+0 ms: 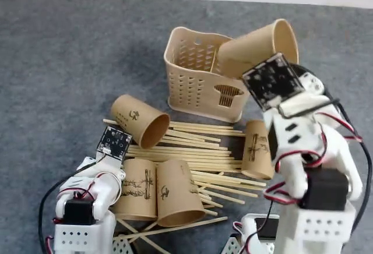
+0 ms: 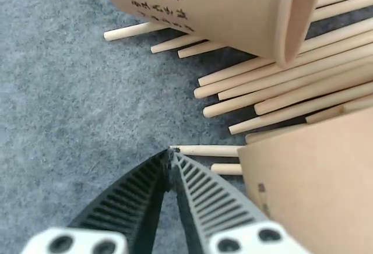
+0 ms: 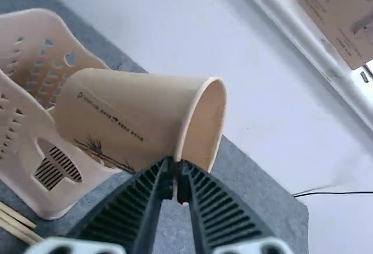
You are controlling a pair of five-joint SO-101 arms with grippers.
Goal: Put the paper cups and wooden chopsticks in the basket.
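Shows the right gripper [image 3: 175,172] with fingers pinched together on the rim of a paper cup [image 3: 137,117], held on its side, mouth facing away from the basket [image 3: 26,85] and base overlapping the basket's end wall. Places this held cup in the high view at the basket's right end, tilted mouth-up and clear of the table, base either inside the rim or just above it, not distinguishable. Traces the right arm [image 1: 309,166] back from the wrist: raised, stretched forward, rooted at the near right edge of the grey mat [image 1: 58,62]. Shows the left gripper [image 2: 172,154] low over the mat, fingers pressed shut on nothing, tips just beside the blunt end of a single chopstick [image 2: 207,150]. Sets a lying cup [image 2: 221,9] ahead of those tips and a second cup [image 2: 315,190] close alongside, with the chopsticks [image 2: 280,85] fanned between. Traces the left arm [image 1: 87,198] back: folded low, wrist bent downward, base at the near left edge. Locates, in the high view, a third cup [image 1: 175,191] touching the second cup side by side, a fourth cup [image 1: 256,149] lying beside the right arm, and the loose chopsticks spread across the mat in front of the basket.
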